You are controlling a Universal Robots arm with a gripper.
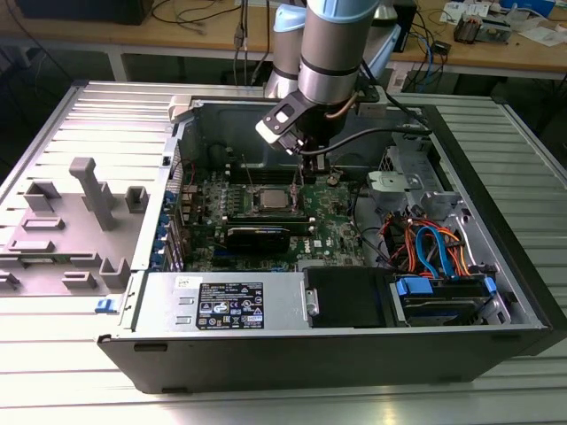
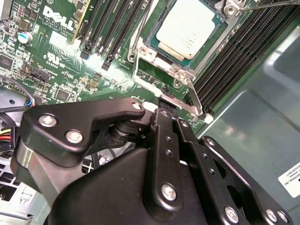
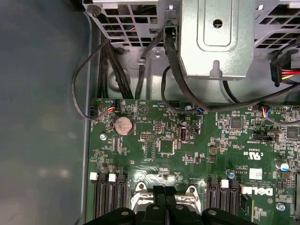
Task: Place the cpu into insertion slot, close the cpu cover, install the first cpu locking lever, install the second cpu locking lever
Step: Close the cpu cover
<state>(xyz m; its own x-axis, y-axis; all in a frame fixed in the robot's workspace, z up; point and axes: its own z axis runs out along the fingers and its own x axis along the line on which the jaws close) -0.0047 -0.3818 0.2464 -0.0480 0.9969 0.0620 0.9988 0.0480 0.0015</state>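
The cpu (image 2: 192, 26) lies silvery and flat in the insertion slot (image 3: 140, 193) on the green motherboard (image 3: 197, 145); the exterior view shows the cpu (image 1: 270, 200) mid-board. The cpu cover (image 2: 180, 71) stands open as a thin metal frame on the chip's side nearest my gripper. The thin locking levers stand up, unlatched, at the socket. My gripper (image 2: 165, 110) is shut, holding nothing, with its tips down at the socket's edge by the cover's frame. In the first wrist view the gripper (image 3: 164, 194) has its fingers pressed together. The exterior view has the gripper (image 1: 301, 181) just to the chip's right.
Long black memory slots (image 2: 234, 56) flank the socket. A power supply box (image 1: 226, 301) fills the case's near side, and a drive bay with blue and orange cables (image 1: 434, 252) sits at the exterior view's right. Grey fixtures (image 1: 84, 208) stand outside the case on the exterior view's left.
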